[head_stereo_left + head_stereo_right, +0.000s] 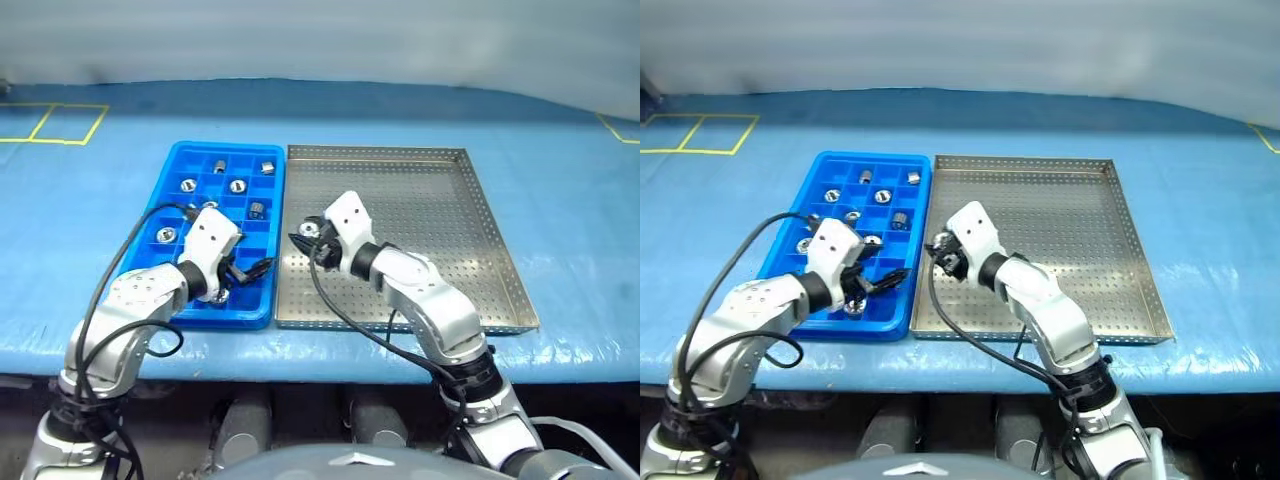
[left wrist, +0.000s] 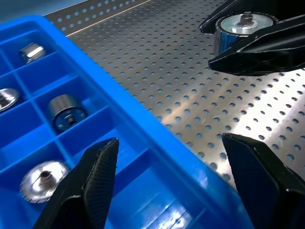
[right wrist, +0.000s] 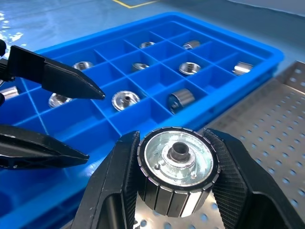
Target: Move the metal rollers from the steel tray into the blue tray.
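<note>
Right wrist view shows one metal roller clamped between the two fingers of the right end effector, raised over the steel tray near the edge that adjoins the blue tray. Other metal rollers sit singly in several blue tray compartments, some upright, some on their sides. The steel tray's perforated floor looks bare. The left end effector hangs over the blue tray's near corner, fingers spread apart, holding nothing. Both trays lie side by side on the blue bench

I'm looking at a lab-type test bench: blue sheet with yellow tape marks, parts trays.
</note>
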Controlling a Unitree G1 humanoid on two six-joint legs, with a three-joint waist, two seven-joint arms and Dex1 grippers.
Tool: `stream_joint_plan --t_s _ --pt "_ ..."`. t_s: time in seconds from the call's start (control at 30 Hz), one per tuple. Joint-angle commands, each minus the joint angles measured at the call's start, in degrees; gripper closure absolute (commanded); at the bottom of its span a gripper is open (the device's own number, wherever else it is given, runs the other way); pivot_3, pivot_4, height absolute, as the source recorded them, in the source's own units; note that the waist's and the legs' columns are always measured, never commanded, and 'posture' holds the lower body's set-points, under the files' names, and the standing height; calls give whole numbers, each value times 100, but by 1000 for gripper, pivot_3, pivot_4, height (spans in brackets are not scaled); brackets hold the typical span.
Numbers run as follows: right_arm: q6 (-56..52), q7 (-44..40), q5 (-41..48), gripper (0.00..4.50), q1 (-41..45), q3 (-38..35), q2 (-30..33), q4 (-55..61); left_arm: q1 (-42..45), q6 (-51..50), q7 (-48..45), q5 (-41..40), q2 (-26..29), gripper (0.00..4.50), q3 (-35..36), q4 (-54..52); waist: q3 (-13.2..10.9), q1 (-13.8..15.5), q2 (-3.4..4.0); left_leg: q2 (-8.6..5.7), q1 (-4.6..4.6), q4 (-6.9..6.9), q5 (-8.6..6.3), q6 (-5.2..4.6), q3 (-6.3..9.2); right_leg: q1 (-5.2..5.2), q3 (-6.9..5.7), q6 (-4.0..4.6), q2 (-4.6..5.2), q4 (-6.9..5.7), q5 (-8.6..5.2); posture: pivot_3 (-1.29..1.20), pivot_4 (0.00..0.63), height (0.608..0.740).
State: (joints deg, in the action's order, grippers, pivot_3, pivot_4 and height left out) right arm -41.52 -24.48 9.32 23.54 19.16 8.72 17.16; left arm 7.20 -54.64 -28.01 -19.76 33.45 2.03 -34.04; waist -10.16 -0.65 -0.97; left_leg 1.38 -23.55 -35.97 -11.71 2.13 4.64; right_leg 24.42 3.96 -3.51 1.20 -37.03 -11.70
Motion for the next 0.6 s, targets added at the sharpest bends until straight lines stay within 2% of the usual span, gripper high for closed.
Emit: stream_joint_plan --t_s 0.03,0.2,0.43,0.6 --pt "308 -165 -42 2730 263 274 -166 -220 -224 -123 133 -21 146 707 366 -410 1 40 -1 -1 0 0 0 0 1 -2 -1 0 2 1 0 194 150 740" --pt "410 -323 -55 2730 350 518 -337 -585 -462 -212 275 -61 114 707 467 -581 1 137 -1 0 1 2 0 1 1 -1 -4 1 2 2 0 214 150 740" --pt "541 -337 -123 2730 424 434 -475 -1047 -376 -278 390 -107 67 707 305 -576 1 206 -2 0 2 0 2 3 1 -1 -6 5 1 1 2 218 150 740" --pt "693 -230 -122 1095 403 246 -494 -963 -198 -253 351 -130 69 707 99 -488 1 225 -2 1 2 1 2 4 1 -1 -6 5 0 1 2 200 150 740"
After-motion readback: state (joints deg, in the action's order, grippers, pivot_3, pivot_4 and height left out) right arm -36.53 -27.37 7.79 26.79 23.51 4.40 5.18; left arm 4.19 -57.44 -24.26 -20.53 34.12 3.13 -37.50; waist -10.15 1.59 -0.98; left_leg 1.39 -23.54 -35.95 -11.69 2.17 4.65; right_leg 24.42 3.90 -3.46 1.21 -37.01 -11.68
